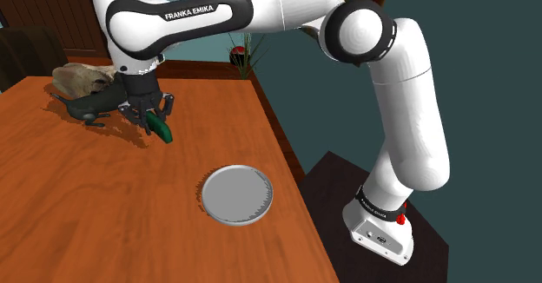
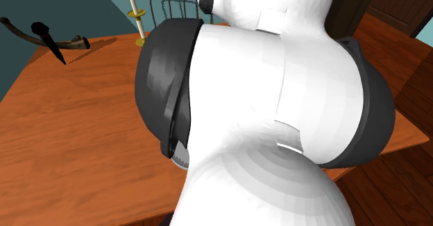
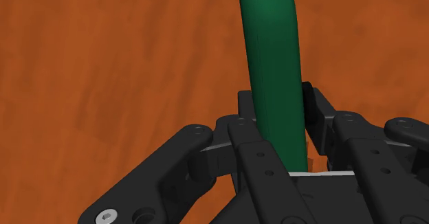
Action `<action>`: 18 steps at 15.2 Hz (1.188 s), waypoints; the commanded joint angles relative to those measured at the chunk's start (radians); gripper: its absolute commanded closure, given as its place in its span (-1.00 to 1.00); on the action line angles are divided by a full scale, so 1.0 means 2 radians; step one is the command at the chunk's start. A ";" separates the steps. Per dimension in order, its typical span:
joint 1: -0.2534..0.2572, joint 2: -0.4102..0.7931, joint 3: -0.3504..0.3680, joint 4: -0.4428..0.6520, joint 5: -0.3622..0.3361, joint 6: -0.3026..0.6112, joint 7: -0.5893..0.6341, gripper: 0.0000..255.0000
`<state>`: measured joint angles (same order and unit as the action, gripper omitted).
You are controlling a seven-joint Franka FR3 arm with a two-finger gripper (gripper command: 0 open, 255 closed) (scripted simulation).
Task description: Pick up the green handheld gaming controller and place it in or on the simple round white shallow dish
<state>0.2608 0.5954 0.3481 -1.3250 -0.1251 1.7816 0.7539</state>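
In the shoulder view the white arm [image 1: 261,12] reaches from its stand [image 1: 382,229] at the lower right across to the upper left of the frame. There the black pincer [image 1: 149,116] points down over the wooden surface [image 1: 104,203]. The pincer is clenched on the green controller [image 1: 162,131], which slants down and to the right out of it. I cannot tell whether the controller's lower end touches the wood.

In the wrist view the two fingers [image 3: 313,109] clasp the controller [image 3: 273,58] from either side, and its long green body runs away from them over the brown surface.

The round shallow dish [image 1: 237,194] lies flat near the surface's right edge, lower and to the right of the pincer and well apart from it. It reads pale grey with a white rim. Behind the pincer, at the upper left, a dark object [image 1: 87,106] and a beige lump [image 1: 80,77] rest on the surface.
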 commanded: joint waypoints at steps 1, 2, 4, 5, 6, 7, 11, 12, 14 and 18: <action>0.001 -0.002 0.001 0.012 0.001 -0.014 0.000 1.00; 0.002 -0.003 0.001 0.017 0.001 -0.020 0.000 1.00; -0.010 -0.052 0.008 -0.062 0.012 0.011 0.003 1.00; -0.014 -0.074 0.011 -0.096 0.018 0.024 0.004 1.00; -0.018 -0.096 0.014 -0.129 0.025 0.036 0.005 1.00; -0.022 -0.117 0.017 -0.160 0.031 0.047 0.005 1.00; -0.032 -0.197 0.028 -0.271 0.060 0.084 0.002 1.00; -0.033 -0.216 0.030 -0.297 0.068 0.091 0.001 1.00; -0.034 -0.254 0.035 -0.344 0.084 0.104 -0.002 1.00; -0.029 -0.330 0.042 -0.432 0.121 0.121 -0.011 1.00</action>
<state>0.1978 -0.0312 0.4277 -2.1496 0.0993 2.0152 0.7337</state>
